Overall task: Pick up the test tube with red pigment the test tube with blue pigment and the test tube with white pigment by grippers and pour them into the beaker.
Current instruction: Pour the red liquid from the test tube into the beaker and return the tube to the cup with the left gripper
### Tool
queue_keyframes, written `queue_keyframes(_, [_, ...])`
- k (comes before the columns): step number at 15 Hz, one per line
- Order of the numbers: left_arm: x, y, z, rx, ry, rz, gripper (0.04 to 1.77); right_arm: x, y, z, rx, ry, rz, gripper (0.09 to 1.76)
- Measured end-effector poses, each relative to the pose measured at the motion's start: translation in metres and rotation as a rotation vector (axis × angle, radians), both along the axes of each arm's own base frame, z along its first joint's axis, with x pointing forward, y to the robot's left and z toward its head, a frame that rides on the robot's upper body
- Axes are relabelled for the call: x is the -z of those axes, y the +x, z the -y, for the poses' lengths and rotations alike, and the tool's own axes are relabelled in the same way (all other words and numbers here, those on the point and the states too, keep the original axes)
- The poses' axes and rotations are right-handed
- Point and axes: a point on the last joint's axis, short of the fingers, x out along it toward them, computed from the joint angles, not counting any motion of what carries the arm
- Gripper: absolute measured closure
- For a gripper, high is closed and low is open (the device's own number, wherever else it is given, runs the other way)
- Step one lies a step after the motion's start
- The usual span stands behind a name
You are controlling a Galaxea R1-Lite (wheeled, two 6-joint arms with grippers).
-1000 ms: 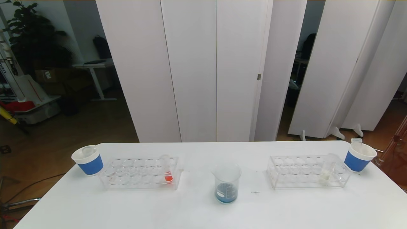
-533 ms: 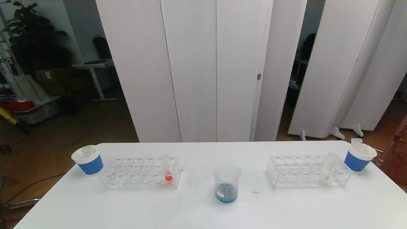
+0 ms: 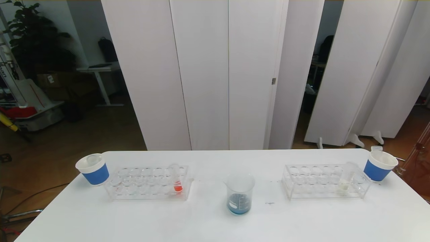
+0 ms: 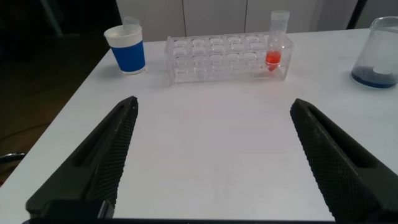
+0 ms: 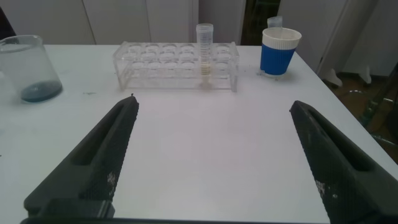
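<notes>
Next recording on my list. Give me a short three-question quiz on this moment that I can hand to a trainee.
1. True or false: the beaker already holds blue liquid.
2. Which rack holds the test tube with red pigment? A) the left rack B) the right rack C) neither, it lies on the table
3. Fill in: the test tube with white pigment stands near the rack end closest to the right ____.

Key
1. True: a shallow blue layer sits at the bottom.
2. A.
3. Cup: the right paper cup. Both tools, left tool and right tool, are open and empty, short of the racks.
</notes>
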Motion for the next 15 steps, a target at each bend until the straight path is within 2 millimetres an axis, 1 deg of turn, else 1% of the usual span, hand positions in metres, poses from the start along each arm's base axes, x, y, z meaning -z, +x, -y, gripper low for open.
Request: queue_keyframes(15, [-0.0002,0.0,0.0,-0.002,-0.013,0.002,0.06,-0.0001,0.0,0.0,0.0,0.0,0.0,0.1])
